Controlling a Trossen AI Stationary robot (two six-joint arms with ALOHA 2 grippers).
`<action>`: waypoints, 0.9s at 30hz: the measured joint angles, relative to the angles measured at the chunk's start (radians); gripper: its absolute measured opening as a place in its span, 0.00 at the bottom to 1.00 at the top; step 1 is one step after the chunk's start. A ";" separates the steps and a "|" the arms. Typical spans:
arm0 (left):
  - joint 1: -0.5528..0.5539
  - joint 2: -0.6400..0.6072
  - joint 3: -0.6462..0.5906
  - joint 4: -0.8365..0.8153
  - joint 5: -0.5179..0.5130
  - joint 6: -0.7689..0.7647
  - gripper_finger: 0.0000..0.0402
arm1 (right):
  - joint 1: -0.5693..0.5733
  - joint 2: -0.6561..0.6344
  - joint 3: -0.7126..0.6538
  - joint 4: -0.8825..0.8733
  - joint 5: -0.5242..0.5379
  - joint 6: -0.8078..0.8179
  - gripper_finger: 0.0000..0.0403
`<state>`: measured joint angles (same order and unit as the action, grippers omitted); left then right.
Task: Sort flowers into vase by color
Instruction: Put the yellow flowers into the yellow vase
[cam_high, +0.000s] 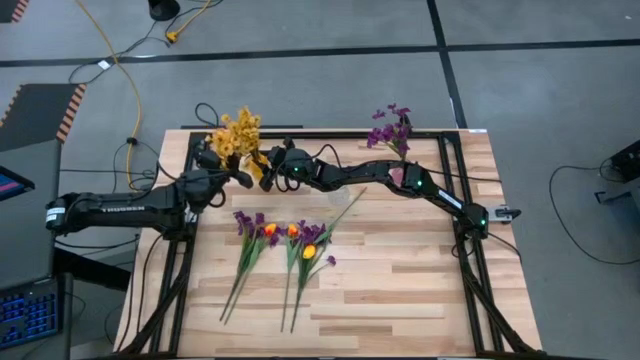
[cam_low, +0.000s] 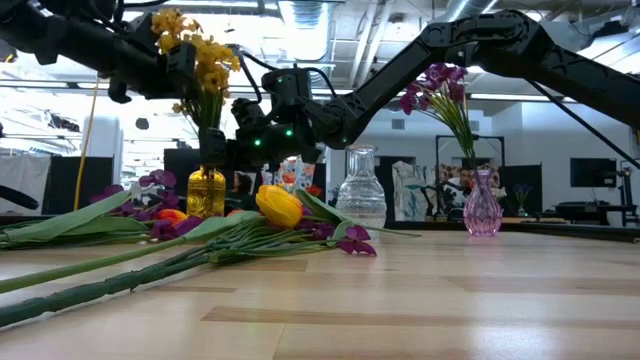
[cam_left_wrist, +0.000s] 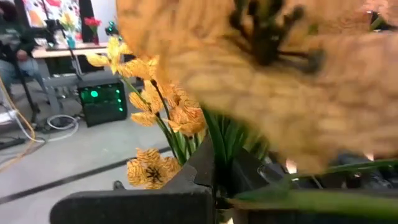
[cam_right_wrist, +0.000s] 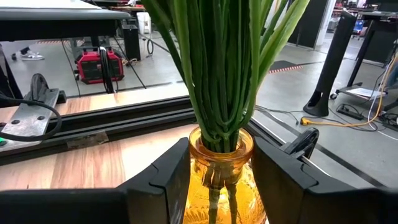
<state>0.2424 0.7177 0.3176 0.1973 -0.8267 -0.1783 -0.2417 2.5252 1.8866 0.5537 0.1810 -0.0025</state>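
From above, the wooden slatted tabletop (cam_high: 400, 290) carries a loose bundle of purple blooms and orange-yellow tulip buds on long green stems (cam_high: 285, 245) near its middle, stems running toward six o'clock. At about eleven o'clock stands the amber glass vase with fluffy yellow flower clusters (cam_high: 236, 135); the left tool (cam_high: 243, 176) sits pressed together just at its six o'clock side, and the right tool (cam_high: 270, 168) reaches in from three o'clock, so both arms crowd this one vase. A pink glass vase of purple flowers (cam_high: 393, 128) stands at one o'clock. At tabletop height, the amber vase (cam_low: 205, 192) stands upright, its stems vertical, with a clear empty glass vase (cam_low: 361, 190) between it and the pink one (cam_low: 482, 213); the lying tulips are well in front. The left wrist camera shows mostly blurred yellow petals (cam_left_wrist: 261, 74) close by. The right wrist camera shows its fingers (cam_right_wrist: 168, 177) spread around the amber neck (cam_right_wrist: 221, 149), seemingly steadying it; the coming move hinges on stems staying vertical.
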 joint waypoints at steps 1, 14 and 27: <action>0.000 0.000 0.000 -0.009 0.004 -0.013 0.00 | 0.000 0.000 0.000 0.000 0.000 0.000 0.46; 0.000 0.000 0.000 -0.158 0.047 -0.150 0.00 | -0.004 0.000 0.000 0.000 0.011 0.002 0.46; 0.000 0.003 -0.005 -0.114 0.063 -0.039 0.06 | -0.004 0.000 0.000 0.000 0.008 0.001 0.46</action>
<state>0.2424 0.7208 0.3122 0.0829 -0.7638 -0.2169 -0.2455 2.5252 1.8866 0.5541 0.1890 -0.0017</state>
